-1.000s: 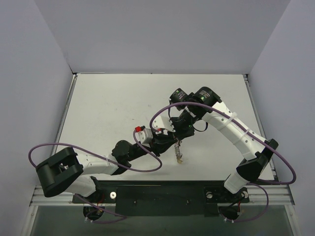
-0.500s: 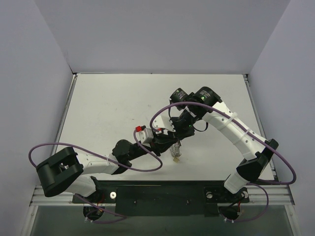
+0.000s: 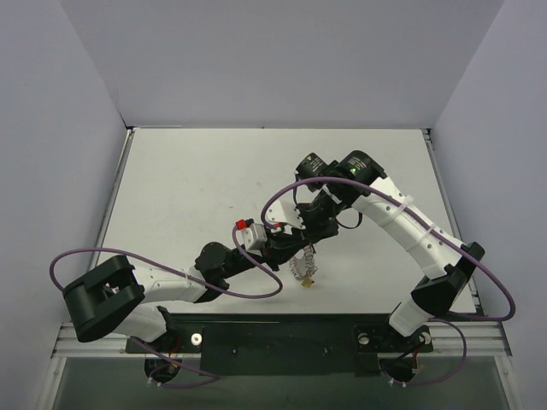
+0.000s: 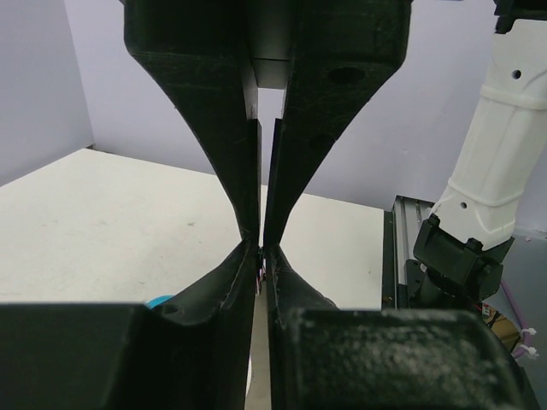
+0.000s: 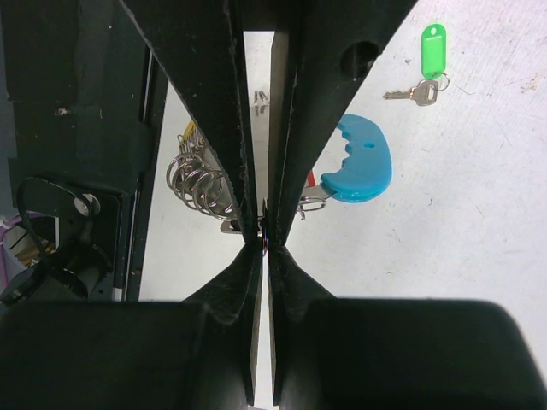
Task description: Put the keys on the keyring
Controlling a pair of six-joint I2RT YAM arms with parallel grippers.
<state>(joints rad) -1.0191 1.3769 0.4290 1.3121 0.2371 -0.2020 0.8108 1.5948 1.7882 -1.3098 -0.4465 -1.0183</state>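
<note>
We see a white table [image 3: 188, 196] boxed in by pale lavender walls [image 3: 273, 60] on three sides, with a metal rail [image 3: 102, 340] along the near edge. Both arms meet near the middle of the table, their purple cables [image 3: 256, 293] looping over it, and broad stretches of tabletop show to the left and toward the far wall. The left gripper [image 4: 261, 245] has its jaws drawn to a sliver, and we cannot tell what lies between them. The right gripper [image 5: 263, 242] is pinched just as tight. The keyring [image 5: 198, 184] sits right at its tips, coils on one side and a blue tag [image 5: 359, 162] on the other, but we cannot tell whether it is gripped. The green-tagged key [image 5: 434, 44] lies on the table, well apart from the keyring.
</note>
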